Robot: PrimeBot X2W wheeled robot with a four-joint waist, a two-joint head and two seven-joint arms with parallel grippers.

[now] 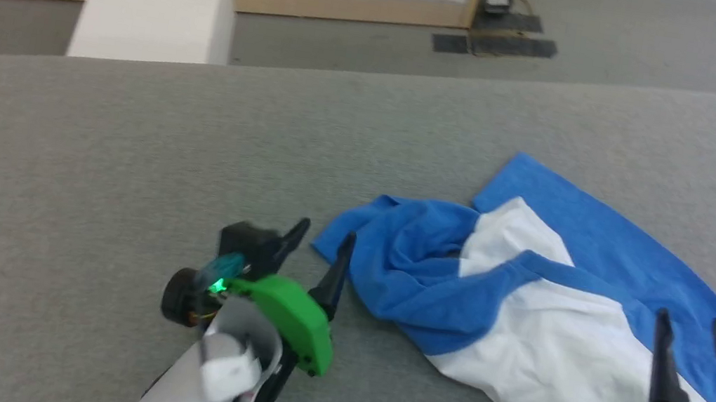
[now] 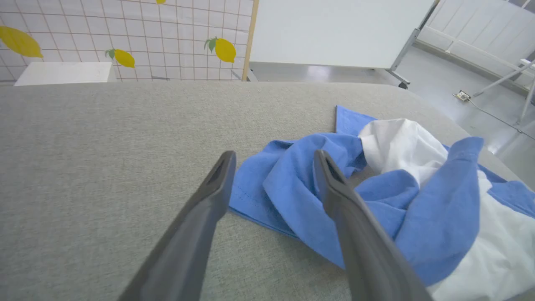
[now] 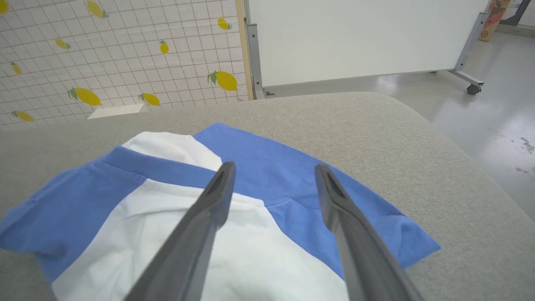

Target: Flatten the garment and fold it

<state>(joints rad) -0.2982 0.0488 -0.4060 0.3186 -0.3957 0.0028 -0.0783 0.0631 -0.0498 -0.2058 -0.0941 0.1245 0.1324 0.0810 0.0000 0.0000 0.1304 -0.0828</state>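
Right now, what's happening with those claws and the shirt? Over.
Left gripper open, empty, at blue edge of the garment. Right gripper open, empty, over it. Garment crumpled, not flat. Nothing lies on it.

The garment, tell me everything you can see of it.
The garment is soft, cotton-like cloth with a white body and royal-blue sleeves, crumpled, not flat. It lies on the grey fabric surface, right of centre. The open left hand is by its blue edge, the open right hand over its white part.
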